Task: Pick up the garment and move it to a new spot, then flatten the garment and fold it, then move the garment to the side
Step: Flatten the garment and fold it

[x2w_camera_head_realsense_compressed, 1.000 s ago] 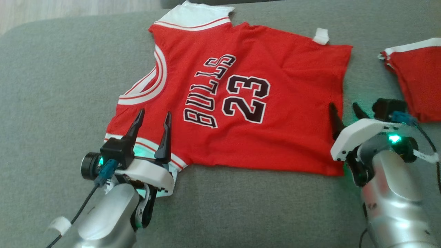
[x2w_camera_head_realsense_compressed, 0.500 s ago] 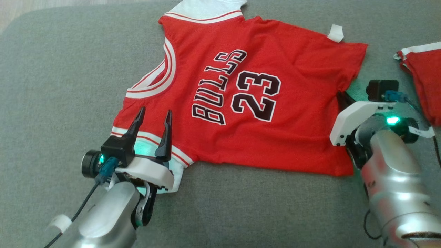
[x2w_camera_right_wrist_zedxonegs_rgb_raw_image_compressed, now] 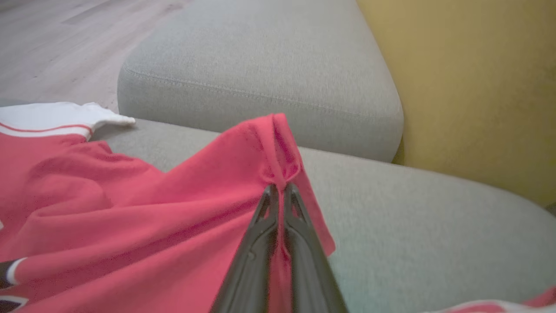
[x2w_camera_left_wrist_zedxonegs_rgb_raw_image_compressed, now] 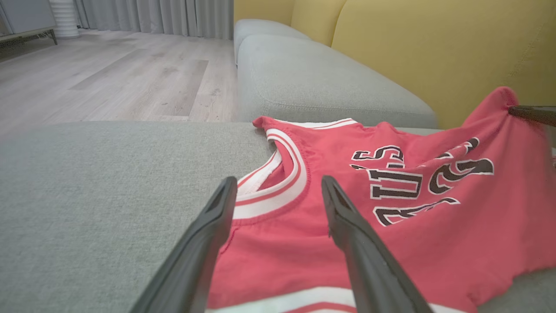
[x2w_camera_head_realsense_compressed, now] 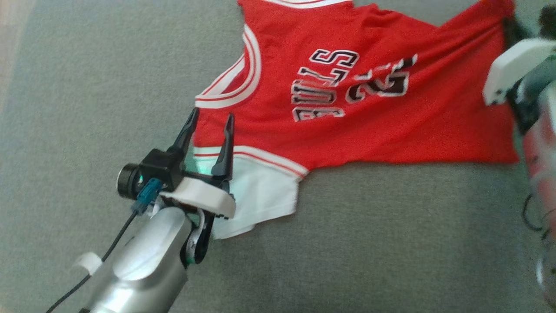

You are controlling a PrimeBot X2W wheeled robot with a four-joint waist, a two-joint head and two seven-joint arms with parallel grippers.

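Pinching tight: the right gripper (x2w_camera_right_wrist_zedxonegs_rgb_raw_image_compressed: 280,189) has its two dark fingers pressed together on a bunched edge of the red jersey (x2w_camera_head_realsense_compressed: 347,130), and that corner is lifted off the seat. In the head view the jersey's far shoulder runs off the top edge. The right arm's fingers sit half hidden against the cloth at the upper right, hard to make out. The lettering is creased: "BULLS" reads only in part, and the number is lost in wrinkles. A sliver of red-and-white cloth (x2w_camera_right_wrist_zedxonegs_rgb_raw_image_compressed: 499,306) is cut off at the right wrist view's bottom corner. The left gripper (x2w_camera_head_realsense_compressed: 212,114) is spread wide and grips nothing, poised over the jersey's white-trimmed near shoulder — whether its tips touch the fabric, I cannot tell. The jersey lies on a grey woven sofa seat (x2w_camera_head_realsense_compressed: 87,87) with rounded edges. Behind it is a yellow backrest (x2w_camera_left_wrist_zedxonegs_rgb_raw_image_compressed: 434,52), with pale wood-plank floor (x2w_camera_left_wrist_zedxonegs_rgb_raw_image_compressed: 108,78) and grey curtains (x2w_camera_left_wrist_zedxonegs_rgb_raw_image_compressed: 173,17) beyond. The jersey is thin and soft, banded in white and red stripes.
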